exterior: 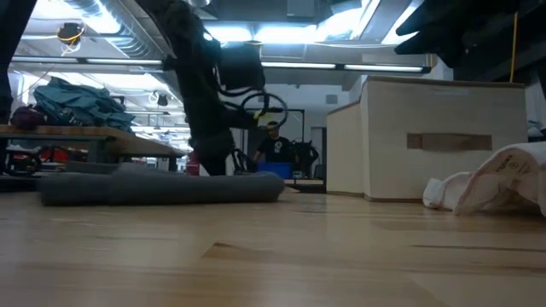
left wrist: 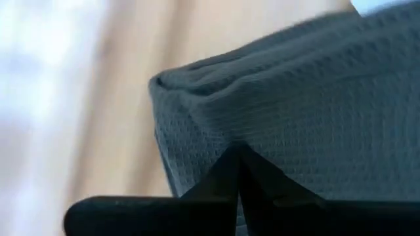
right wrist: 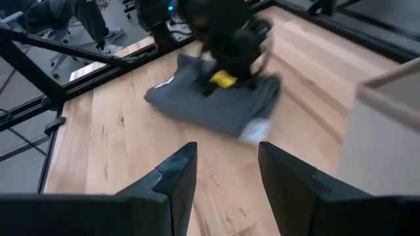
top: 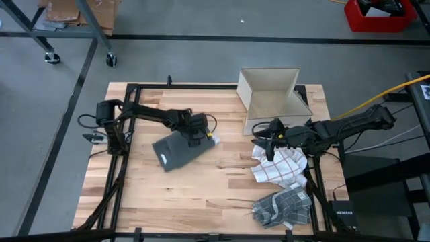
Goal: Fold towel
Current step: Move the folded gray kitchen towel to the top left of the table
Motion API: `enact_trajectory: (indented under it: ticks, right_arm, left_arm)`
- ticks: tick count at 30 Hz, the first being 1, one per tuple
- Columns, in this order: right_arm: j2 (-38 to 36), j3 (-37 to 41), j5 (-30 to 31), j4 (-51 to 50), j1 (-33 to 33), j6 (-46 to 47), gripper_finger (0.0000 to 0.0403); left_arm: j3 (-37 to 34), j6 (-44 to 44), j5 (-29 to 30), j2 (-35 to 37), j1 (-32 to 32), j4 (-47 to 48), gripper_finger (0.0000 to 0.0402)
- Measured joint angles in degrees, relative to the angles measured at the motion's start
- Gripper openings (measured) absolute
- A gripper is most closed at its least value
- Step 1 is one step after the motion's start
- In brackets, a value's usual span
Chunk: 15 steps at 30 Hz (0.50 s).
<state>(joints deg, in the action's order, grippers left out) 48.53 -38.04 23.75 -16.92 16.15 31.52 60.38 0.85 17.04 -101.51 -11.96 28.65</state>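
On pale wood, folded grey waffle-weave towel (top: 176,150), left fingers (left wrist: 237,172) pinched shut

grey towel (left wrist: 308,111) cut off by frame edge, table beyond blurred

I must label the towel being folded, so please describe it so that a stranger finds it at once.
On the wooden table, look left of the beige box. The dark grey towel lies there under the left tool, which is shut on it. Unlike the two checked cloths by the right arm, it is plain.
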Motion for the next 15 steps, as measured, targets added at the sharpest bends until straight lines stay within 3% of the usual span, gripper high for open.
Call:
enact_trajectory:
  ticks: [6,15]
  right_arm:
    - [4.52,0.02,-2.45,4.30,0.01,0.10,0.0166]
    - [8.46,0.02,-2.41,7.48,0.01,0.14,0.0166]
  left_arm:
    - [0.00,-0.81,5.05,0.00,-7.94,6.12,0.0001]
    - [0.00,-7.98,5.23,0.00,-18.29,8.74,0.0001]
